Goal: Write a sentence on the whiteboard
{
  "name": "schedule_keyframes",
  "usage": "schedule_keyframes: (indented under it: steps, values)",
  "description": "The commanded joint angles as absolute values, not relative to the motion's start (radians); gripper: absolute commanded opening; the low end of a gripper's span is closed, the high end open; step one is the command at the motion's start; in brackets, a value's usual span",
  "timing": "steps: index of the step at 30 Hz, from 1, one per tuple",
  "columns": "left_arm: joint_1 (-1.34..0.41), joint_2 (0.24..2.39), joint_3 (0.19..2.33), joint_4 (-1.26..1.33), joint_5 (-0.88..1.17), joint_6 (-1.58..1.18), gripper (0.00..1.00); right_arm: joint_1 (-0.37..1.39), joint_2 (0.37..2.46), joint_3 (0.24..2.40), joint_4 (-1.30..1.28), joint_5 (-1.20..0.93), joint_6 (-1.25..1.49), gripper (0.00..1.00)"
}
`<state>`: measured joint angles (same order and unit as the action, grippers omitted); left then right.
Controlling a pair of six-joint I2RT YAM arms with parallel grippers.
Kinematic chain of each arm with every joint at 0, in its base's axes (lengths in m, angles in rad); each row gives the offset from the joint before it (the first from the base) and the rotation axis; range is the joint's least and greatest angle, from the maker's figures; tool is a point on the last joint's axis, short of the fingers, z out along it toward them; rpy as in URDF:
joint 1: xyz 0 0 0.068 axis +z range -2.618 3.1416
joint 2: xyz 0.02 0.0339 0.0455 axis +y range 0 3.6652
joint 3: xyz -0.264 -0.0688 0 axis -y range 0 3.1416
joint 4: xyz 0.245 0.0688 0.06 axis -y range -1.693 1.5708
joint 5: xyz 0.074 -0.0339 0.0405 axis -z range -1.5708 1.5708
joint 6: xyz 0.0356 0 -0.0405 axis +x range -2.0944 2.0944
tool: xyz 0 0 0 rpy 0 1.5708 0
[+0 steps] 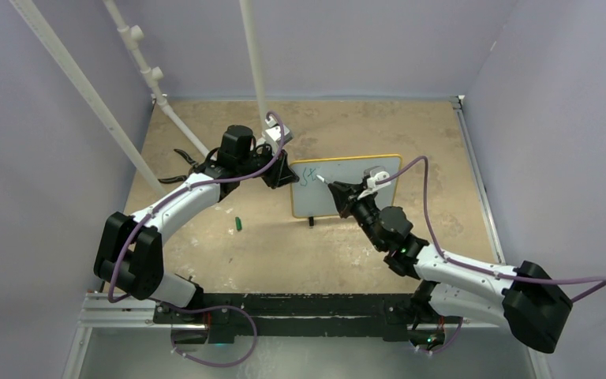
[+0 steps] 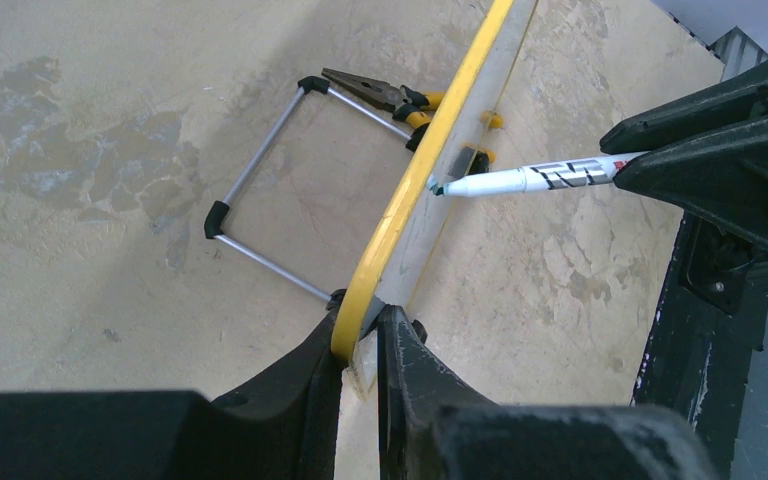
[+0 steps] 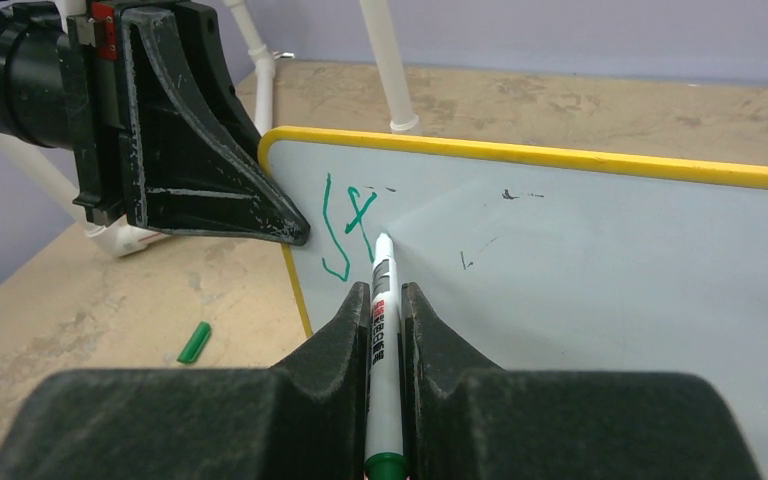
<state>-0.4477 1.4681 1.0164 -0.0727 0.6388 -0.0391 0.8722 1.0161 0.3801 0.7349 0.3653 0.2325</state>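
**Kid:** Where is the whiteboard (image 1: pixel 309 201)?

**Friend:** It stands up on the table (image 1: pixel 323 118), about in the middle. The left end effector (image 2: pixel 362 335) is pinched tight on its yellow left edge.

**Kid:** And the right end effector (image 3: pixel 385 300)?

**Friend:** It is squeezed on a white marker (image 3: pixel 382 330). The tip touches the board.

**Kid:** Is there a sentence (image 3: pixel 343 225) yet?

**Friend:** Only a couple of green letters near the top left corner, just beside the tip. A little green cap (image 1: pixel 237 224) lies on the table, apart from the board.
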Motion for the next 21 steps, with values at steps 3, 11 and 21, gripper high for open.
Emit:
schedule_keyframes:
  steps: [3,11,21]
  values:
    - [-0.453,1.451,1.019,-0.069,0.586,-0.006,0.0,0.877,1.026,0.413,0.781,0.443,0.221,0.0]
    - [-0.453,1.451,1.019,-0.069,0.586,-0.006,0.0,0.877,0.987,0.384,0.755,0.475,0.244,0.0]
    - [-0.453,1.45,1.019,-0.069,0.586,-0.006,0.0,0.877,1.015,0.367,0.708,0.457,0.275,0.0]
